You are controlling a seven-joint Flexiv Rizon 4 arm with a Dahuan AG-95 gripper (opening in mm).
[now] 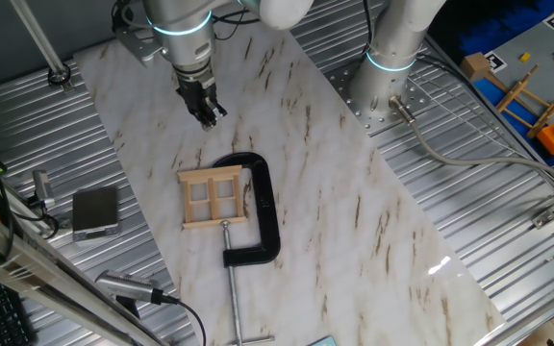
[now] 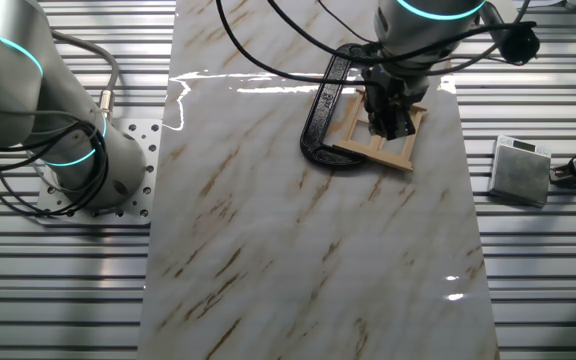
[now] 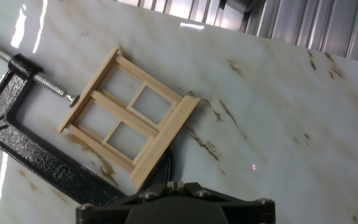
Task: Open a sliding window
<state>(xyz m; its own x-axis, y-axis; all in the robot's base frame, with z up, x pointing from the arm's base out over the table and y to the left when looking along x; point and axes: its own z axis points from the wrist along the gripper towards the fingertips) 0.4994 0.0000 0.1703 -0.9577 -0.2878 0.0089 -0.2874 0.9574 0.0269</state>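
The sliding window (image 1: 214, 197) is seen lying flat on the marble counter (image 1: 354, 231), pinned at the near and far edges of its frame by a black C-clamp (image 1: 258, 207) whose screw (image 3: 48, 86) is pressed against one frame edge. The pincer (image 1: 204, 111) is held above the counter just beyond the window's far edge, apart from it, with nothing between its fingers; the jaws are together. The chief hazard is judged to be the clamp itself: its thick arc runs close along the window's right side and under one corner, so a descent on that side could be met by iron rather than wood. A push aimed at the outer frame instead of the inner sash would be taken by the clamp and nothing would slide; a hard push might lever the frame out from under the screw. The thin crossbars are judged fragile under a misplaced fingertip. Open room is offered on the window's left side and across the wide bare marble to the right of the clamp, while a small grey box (image 1: 95, 210) sits off the slab to the left, well apart.
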